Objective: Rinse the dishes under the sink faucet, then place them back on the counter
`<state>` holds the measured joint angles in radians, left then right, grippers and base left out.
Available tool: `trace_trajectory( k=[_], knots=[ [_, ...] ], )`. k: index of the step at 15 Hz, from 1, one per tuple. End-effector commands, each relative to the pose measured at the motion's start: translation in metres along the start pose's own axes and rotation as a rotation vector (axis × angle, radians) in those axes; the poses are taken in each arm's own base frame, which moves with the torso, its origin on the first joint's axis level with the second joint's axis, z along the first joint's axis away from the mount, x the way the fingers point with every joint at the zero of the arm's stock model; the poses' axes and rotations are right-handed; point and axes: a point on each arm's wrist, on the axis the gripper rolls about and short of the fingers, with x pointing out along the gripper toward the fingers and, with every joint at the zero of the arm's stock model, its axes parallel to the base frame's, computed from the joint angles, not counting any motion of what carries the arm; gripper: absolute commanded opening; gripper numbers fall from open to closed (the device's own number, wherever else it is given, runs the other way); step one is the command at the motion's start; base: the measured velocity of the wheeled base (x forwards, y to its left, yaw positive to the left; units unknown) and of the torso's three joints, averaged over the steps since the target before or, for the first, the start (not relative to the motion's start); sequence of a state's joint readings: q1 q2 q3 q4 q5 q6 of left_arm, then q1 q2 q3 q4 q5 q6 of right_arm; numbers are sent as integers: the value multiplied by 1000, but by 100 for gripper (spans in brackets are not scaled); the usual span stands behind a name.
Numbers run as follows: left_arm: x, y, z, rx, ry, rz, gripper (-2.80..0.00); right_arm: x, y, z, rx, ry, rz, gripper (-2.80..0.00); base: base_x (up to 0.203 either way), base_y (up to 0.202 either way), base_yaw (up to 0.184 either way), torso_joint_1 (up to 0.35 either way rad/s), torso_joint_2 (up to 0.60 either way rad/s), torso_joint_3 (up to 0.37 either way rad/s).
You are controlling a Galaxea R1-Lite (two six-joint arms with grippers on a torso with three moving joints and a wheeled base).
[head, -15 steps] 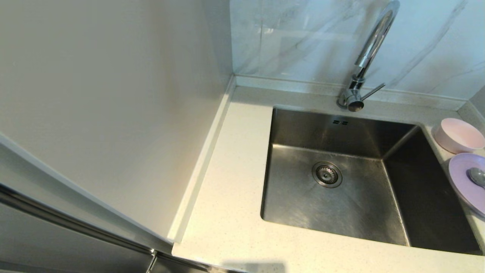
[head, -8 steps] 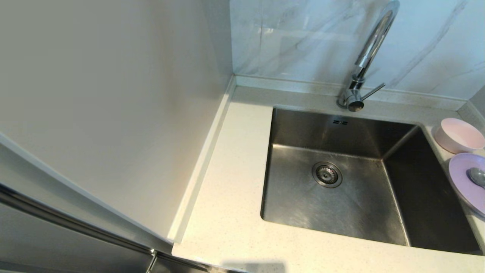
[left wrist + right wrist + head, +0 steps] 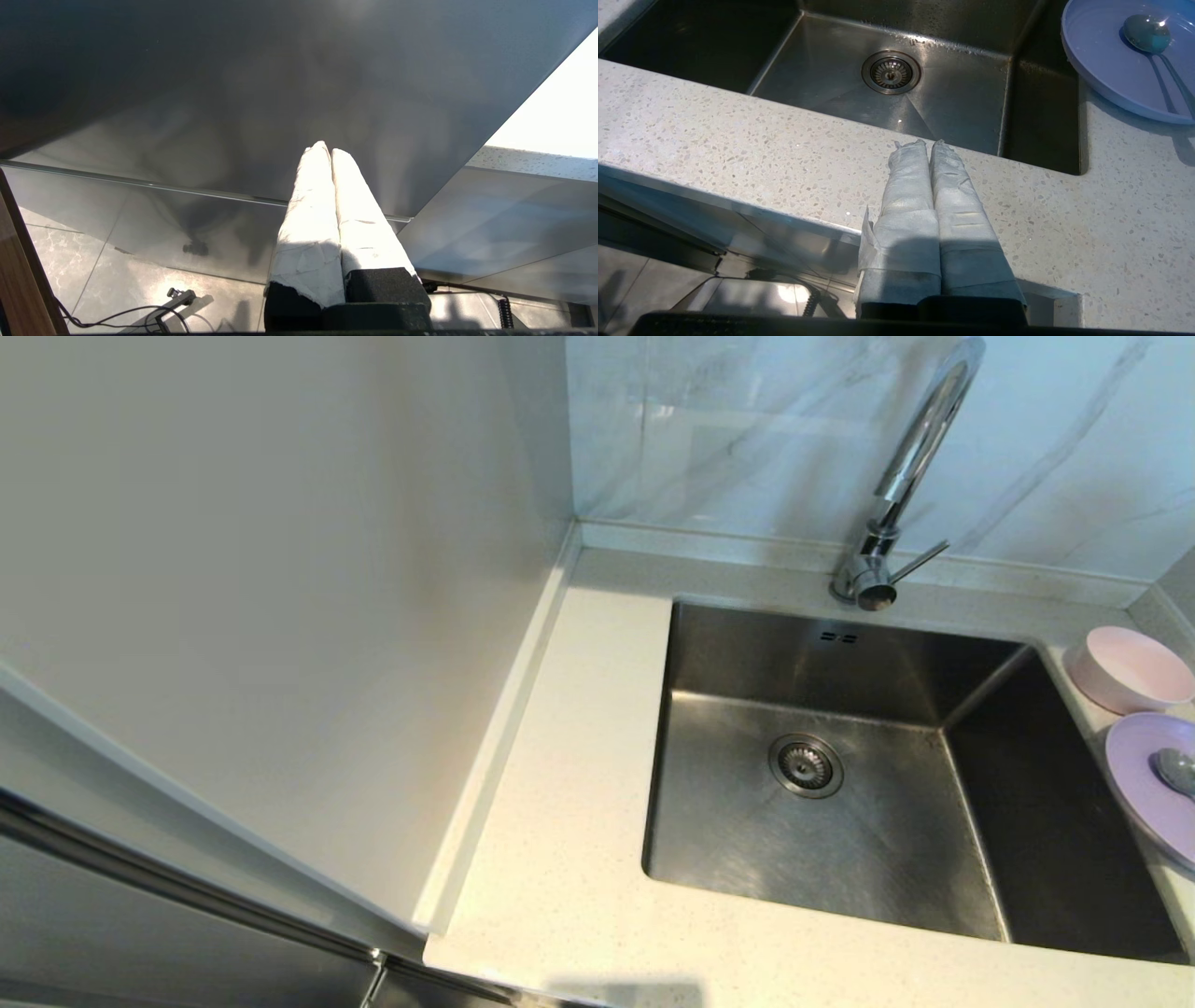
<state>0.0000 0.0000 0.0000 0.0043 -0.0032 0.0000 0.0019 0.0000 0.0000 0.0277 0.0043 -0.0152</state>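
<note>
The pale pink bowl (image 3: 1131,668) stands on the counter (image 3: 569,821) right of the sink (image 3: 840,859). Just in front of it lies the lilac plate (image 3: 1144,779) with the metal spoon (image 3: 1176,770) resting on it; the plate (image 3: 1111,60) and spoon (image 3: 1147,33) also show in the right wrist view. The chrome faucet (image 3: 910,462) rises behind the sink, its side lever (image 3: 920,561) pointing right. My right gripper (image 3: 928,142) is shut and empty over the counter's front edge, near the sink. My left gripper (image 3: 326,148) is shut and empty, low beside a grey cabinet front. Neither arm shows in the head view.
A tall white panel (image 3: 280,616) walls off the counter's left side. A marbled backsplash (image 3: 1027,448) runs behind the faucet. The drain strainer (image 3: 806,765) sits in the sink floor. Cables (image 3: 140,312) lie on the tiled floor below the left gripper.
</note>
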Motion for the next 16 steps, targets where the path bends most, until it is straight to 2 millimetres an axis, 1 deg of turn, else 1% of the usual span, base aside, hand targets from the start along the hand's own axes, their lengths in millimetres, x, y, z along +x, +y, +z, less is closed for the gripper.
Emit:
trace_trajectory(
  k=[1, 16],
  knots=[
    [0, 0, 0, 0, 0, 0, -280, 1, 0, -3, 0, 12, 0, -280, 0, 0, 0, 0, 0, 0],
    [0, 0, 0, 0, 0, 0, -280, 1, 0, -3, 0, 12, 0, -280, 0, 0, 0, 0, 0, 0]
  ],
)
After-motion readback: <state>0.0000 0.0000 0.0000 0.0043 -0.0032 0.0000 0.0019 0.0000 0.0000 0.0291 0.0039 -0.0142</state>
